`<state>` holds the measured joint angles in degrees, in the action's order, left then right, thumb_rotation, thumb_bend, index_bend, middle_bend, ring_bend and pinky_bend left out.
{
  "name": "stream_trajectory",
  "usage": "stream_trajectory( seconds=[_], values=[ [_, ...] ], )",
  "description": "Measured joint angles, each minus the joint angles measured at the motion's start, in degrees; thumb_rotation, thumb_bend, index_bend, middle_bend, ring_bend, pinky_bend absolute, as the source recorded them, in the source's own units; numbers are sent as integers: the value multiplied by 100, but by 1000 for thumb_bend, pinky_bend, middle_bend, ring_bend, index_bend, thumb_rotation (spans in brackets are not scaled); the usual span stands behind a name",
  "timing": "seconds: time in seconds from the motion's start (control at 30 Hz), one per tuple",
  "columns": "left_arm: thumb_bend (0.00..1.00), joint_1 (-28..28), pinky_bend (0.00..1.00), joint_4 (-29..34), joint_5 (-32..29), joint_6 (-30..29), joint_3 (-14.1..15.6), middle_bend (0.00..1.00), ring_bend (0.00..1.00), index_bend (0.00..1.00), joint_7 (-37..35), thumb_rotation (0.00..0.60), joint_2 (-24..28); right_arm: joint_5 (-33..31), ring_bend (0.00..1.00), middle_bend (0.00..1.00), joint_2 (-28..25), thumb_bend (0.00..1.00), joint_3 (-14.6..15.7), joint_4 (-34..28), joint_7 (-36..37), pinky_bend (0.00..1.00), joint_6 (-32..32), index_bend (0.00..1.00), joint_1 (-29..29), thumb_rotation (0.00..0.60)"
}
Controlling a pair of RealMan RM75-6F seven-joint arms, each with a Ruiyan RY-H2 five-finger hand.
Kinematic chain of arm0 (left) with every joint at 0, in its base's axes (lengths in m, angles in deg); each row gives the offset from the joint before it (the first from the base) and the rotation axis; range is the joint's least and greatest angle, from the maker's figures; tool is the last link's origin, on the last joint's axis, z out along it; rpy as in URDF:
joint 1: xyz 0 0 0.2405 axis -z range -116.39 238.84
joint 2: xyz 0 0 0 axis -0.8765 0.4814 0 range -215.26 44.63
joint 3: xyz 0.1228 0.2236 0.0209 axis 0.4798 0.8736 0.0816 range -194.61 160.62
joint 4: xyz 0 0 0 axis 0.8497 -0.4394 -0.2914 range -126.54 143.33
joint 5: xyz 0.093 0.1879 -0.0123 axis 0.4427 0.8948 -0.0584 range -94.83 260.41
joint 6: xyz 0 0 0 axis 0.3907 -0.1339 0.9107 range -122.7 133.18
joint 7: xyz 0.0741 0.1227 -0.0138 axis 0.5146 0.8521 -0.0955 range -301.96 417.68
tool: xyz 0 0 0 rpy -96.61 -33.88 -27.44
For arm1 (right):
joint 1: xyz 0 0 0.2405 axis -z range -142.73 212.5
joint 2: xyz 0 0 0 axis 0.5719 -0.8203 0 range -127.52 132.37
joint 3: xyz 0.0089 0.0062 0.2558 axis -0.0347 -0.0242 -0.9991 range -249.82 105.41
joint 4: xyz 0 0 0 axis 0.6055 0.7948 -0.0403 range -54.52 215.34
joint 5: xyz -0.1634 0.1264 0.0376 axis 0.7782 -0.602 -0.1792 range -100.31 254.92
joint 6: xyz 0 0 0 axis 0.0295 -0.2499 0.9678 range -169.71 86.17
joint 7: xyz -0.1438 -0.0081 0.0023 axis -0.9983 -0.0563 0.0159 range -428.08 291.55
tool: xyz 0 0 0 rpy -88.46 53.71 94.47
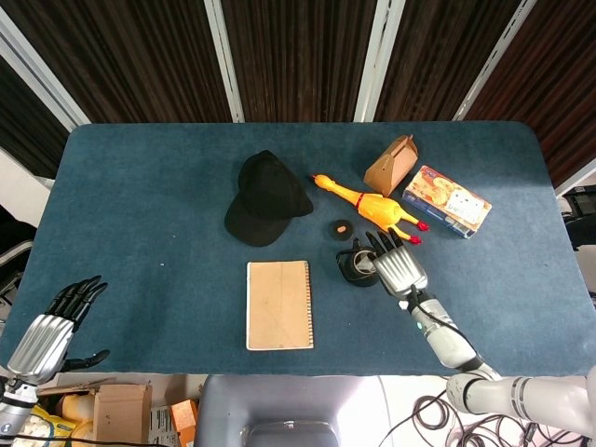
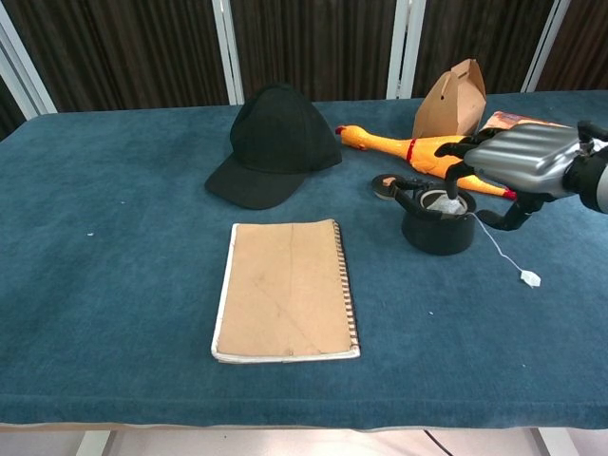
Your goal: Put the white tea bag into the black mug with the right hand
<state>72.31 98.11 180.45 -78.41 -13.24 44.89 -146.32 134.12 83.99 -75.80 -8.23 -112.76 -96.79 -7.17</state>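
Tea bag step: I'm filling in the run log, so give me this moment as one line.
right hand: open, over black mug | white tea bag: in mug, string and tag on table | left hand: idle at near-left edge

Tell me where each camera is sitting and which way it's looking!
Head view: sits high above the table's near edge, looking almost straight down; shows the left hand off the near-left corner and the right hand with its forearm by the black mug.
Chest view: sits low at the near edge, looking across the table toward the dark wall; only the right hand shows.
Both share the right hand, mug, notebook, black cap and rubber chicken.
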Motion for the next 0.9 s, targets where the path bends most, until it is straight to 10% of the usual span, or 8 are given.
stream_trajectory(
  seconds=[0.53, 0.9],
  values=[
    [32, -20, 92, -21, 11, -58, -2, 0, 0, 0, -59, 600, 16, -126, 0, 0, 347, 440, 116, 426, 49, 0, 154, 333, -103, 600],
    [32, -29, 92, -21, 70, -88, 18, 0, 0, 0, -37, 600, 8, 968, 0, 0, -488, 441, 299, -559, 556, 0, -834, 263, 383, 600]
  ],
)
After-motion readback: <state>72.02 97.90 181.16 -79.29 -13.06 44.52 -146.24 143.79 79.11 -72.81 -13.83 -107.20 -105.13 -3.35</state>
